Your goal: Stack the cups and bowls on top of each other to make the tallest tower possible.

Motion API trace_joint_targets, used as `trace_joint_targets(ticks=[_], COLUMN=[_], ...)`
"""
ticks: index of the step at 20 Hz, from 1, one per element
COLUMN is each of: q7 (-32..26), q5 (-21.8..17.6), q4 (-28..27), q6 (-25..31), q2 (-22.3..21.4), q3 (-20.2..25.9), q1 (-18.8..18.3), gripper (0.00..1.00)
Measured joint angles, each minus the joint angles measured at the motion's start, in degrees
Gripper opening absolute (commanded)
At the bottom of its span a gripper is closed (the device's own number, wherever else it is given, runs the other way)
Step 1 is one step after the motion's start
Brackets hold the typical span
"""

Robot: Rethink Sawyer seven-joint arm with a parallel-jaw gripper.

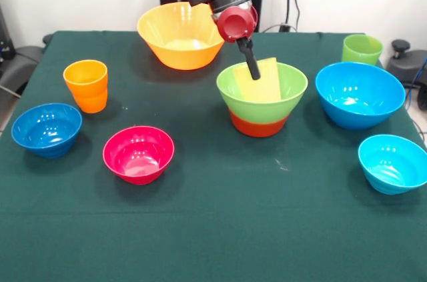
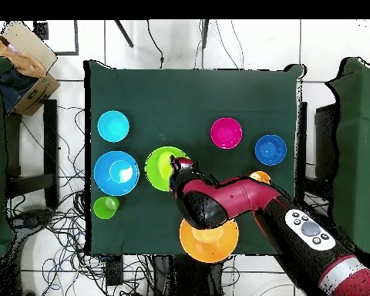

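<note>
Three pieces are stacked mid-table: a glossy light green bowl (image 1: 291,87) on an orange-red bowl (image 1: 259,124), holding a tilted pale yellow cup (image 1: 261,82). The gripper (image 1: 252,63) reaches in; whether its claw is apart or together I cannot tell. Seven pieces wait around them.

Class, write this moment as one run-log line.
gripper: at pale yellow cup | cup: tilted inside light green bowl | base: orange-red bowl | grip: unclear

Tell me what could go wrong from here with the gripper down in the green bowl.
The pale yellow cup leans tilted inside the light green bowl, so it may tip or sit crooked when released. The gripper reaches into the bowl, so lifting out could drag it off the orange-red bowl beneath.
</note>
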Motion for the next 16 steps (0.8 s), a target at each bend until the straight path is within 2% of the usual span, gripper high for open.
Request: trace_joint_targets(ticks=[12,13,16], q7=[0.0,0.0,0.0], q5=[0.0,0.0,0.0], q4=[0.0,0.0,0.0], q6=[0.0,0.0,0.0], q2=[-0.6,-0.8,-0.9], q3=[-1.6,-1.7,-1.8], q1=[3.0,3.1,3.1], gripper=[0.0,1.0,1.0])
